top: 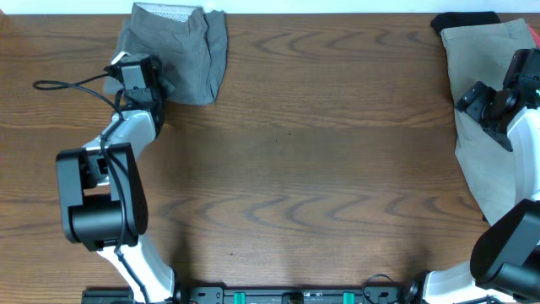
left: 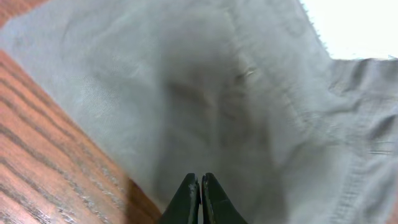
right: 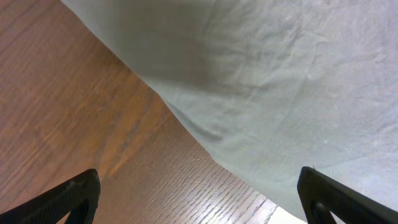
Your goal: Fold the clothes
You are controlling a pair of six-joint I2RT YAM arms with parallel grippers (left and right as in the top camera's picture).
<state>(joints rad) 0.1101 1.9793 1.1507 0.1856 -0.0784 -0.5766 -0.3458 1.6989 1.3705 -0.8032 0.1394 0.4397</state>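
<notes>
The mid-grey shorts lie folded at the table's far left, with the pale speckled waistband lining at the top edge. My left gripper is at their left edge. In the left wrist view its fingers are shut with nothing seen between them, just over the grey fabric. The paler beige-grey pair lies spread along the right edge. My right gripper is over its left border. In the right wrist view its fingers are wide open and empty above the cloth's edge.
A black item lies at the far right corner, partly under the beige-grey pair. A black cable trails from the left arm. The brown wooden table spans the middle between the two garments.
</notes>
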